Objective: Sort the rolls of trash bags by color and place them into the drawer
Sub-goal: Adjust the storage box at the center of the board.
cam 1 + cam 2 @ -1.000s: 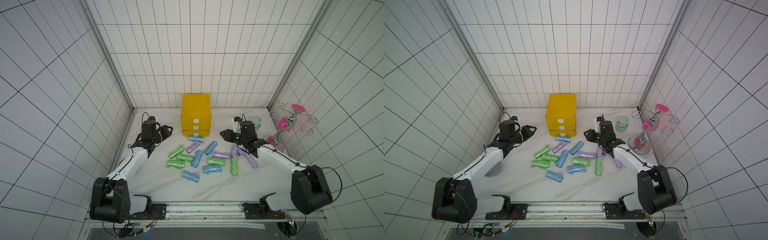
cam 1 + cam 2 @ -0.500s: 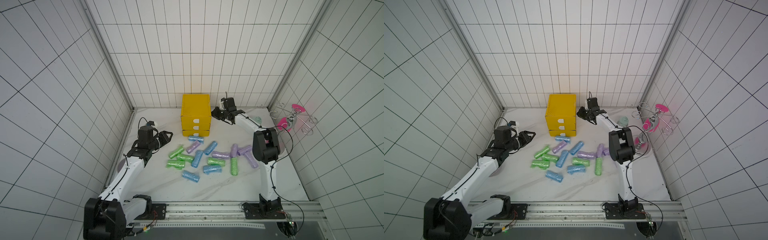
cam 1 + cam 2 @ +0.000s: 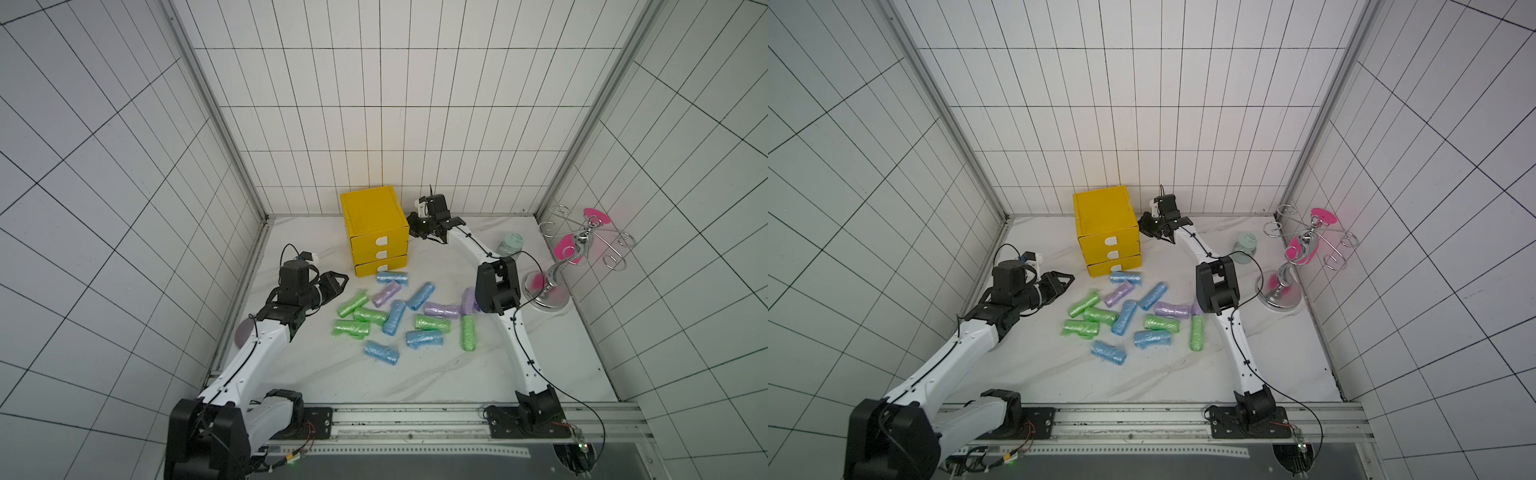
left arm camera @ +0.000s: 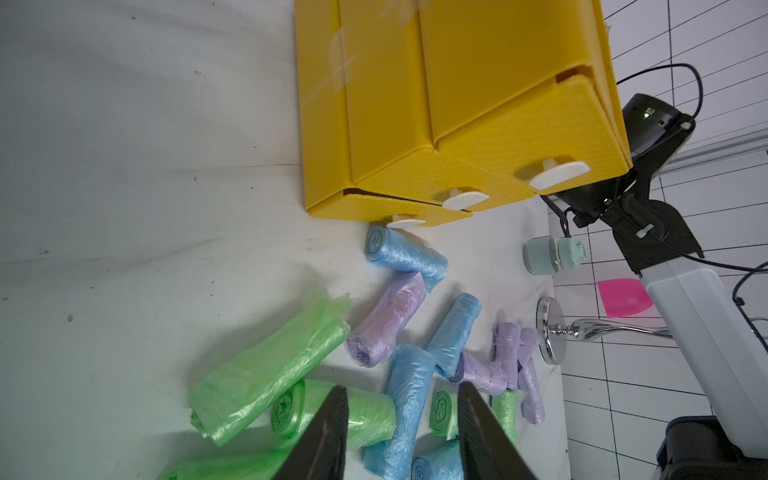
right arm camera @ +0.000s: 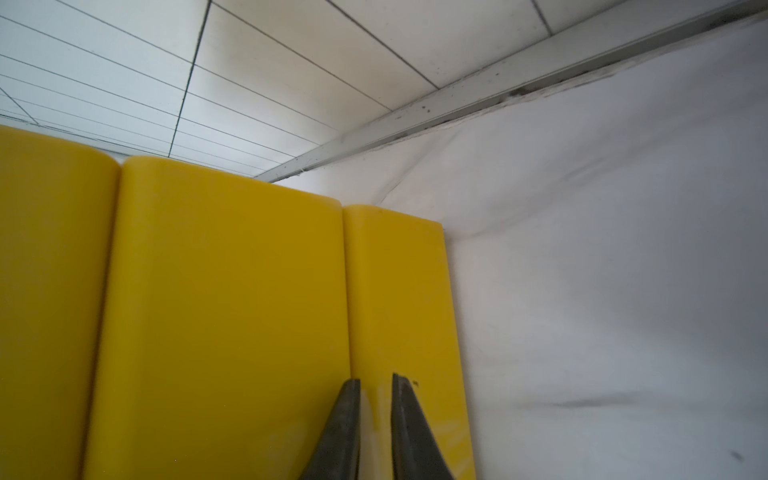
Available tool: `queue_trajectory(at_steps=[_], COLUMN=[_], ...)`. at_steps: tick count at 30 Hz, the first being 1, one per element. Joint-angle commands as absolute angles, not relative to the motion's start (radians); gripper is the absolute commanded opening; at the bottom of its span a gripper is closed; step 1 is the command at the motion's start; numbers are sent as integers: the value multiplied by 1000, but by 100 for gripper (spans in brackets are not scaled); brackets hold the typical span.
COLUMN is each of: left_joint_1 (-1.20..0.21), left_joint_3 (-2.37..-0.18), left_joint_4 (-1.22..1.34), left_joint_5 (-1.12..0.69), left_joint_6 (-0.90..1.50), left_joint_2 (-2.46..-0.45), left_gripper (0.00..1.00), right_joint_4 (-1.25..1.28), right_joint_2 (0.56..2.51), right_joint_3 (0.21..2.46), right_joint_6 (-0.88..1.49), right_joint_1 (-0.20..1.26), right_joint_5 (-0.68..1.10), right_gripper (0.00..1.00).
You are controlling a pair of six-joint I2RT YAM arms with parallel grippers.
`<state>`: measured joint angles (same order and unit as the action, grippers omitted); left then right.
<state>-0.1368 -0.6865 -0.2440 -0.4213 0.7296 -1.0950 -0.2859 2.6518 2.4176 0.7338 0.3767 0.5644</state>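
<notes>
Several rolls of trash bags lie loose on the white table in front of the yellow drawer unit [image 3: 374, 212] [image 3: 1104, 212]: green [image 3: 353, 302], light blue [image 3: 392, 277] and lilac [image 3: 386, 293]. The unit's three white-tabbed drawers look shut. My left gripper [image 3: 338, 282] [image 4: 401, 390] hovers open and empty at the pile's left edge, over a green roll [image 4: 365, 415] and a blue roll [image 4: 407, 395]. My right gripper [image 3: 411, 226] [image 5: 374, 379] sits against the unit's right side [image 5: 228, 311]. Its jaws stand only a narrow slit apart, with nothing between them.
A pale green jar [image 3: 510, 244] stands right of the unit. A chrome hook stand [image 3: 544, 297] with pink pieces sits by the right wall. A grey disc [image 3: 245, 332] lies by the left wall. My right arm's elbow [image 3: 496, 289] hangs over the pile's right end.
My right arm swung from the rolls to the back, beside the drawer unit, and its jaws narrowed. My left gripper drew slightly toward the front, still open.
</notes>
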Motion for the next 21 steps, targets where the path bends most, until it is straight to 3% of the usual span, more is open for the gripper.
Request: queue_trajectory(at_steps=[1,12,21], left_joint_1=[-150,-283,-342], left_joint_3=[-677,-712,-636], left_joint_4=[-215,-208,-18], left_joint_5=[-436,-371,-311], left_joint_6=[738,775,969], left_joint_2=[-1097,-1096,-1089], left_gripper=[43,43,42], right_joint_4=[-264,-263,-165], right_joint_2=[2662,2302,1896], right_joint_3=[2470,2081,1565], right_joint_6=[778,665,612], right_joint_1=[406,353,353], right_joint_5=[618,490,367], right_gripper=[18,27,42])
